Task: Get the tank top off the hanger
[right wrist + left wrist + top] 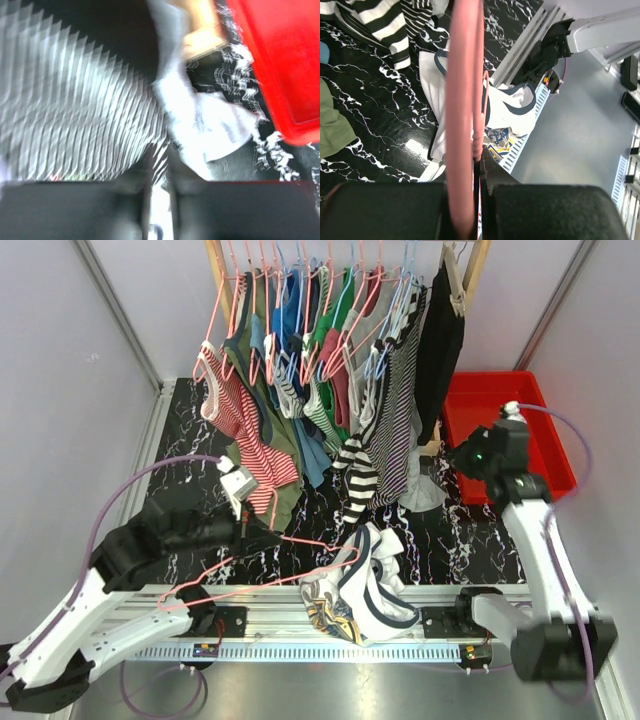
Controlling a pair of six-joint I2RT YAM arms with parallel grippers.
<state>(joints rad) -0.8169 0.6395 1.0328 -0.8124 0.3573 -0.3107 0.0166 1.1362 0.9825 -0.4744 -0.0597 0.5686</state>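
My left gripper (262, 530) is shut on a pink hanger (300, 540) held well above the black marble table. In the left wrist view the hanger (462, 100) runs from my jaws (480, 165) out over the tank top. The tank top (375, 585) is white with navy trim and lies crumpled on the front rail; it also shows in the left wrist view (512, 105). The hanger's far end is in the air above it. My right gripper (462, 455) is raised beside the hanging clothes, well away from it. Its jaws (160, 172) look closed and empty, and that view is blurred.
A wooden rack at the back carries several garments on hangers (330, 350). The grey striped one (75, 110) and a white cloth (210, 120) hang just ahead of my right gripper. A red bin (510, 430) sits at back right. An aluminium rail (250, 595) crosses the front.
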